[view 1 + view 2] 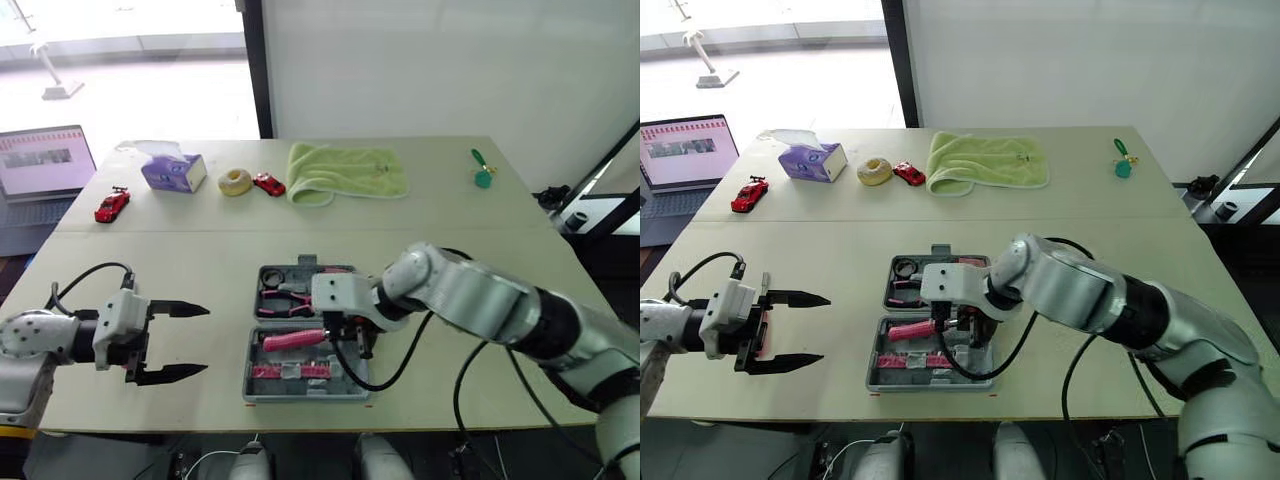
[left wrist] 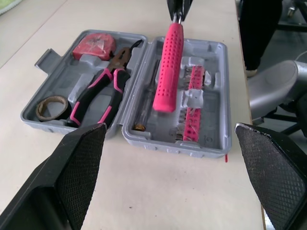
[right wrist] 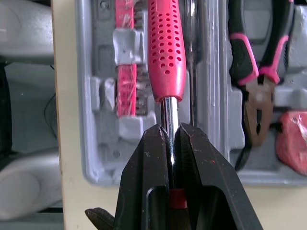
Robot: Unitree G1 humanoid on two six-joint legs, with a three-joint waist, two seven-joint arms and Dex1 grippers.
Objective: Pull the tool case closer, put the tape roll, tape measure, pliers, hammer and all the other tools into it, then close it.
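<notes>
two fingers of the right gripper (image 3: 171,129) are clamped on the hammer (image 2: 168,67), by its thin shaft, over the open tool case (image 2: 168,146); a twist is risked, leaving it proud. the left gripper (image 1: 203,340) is seen open, apart.

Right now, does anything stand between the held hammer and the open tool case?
Nothing visible does. The right end effector holds the hammer by its shaft over the open tool case, beside the bit rack.

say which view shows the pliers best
The left wrist view: the pliers lie whole in the tool case, beside the tape roll. The right wrist view crops their handles; the eye views show them tiny.
</notes>
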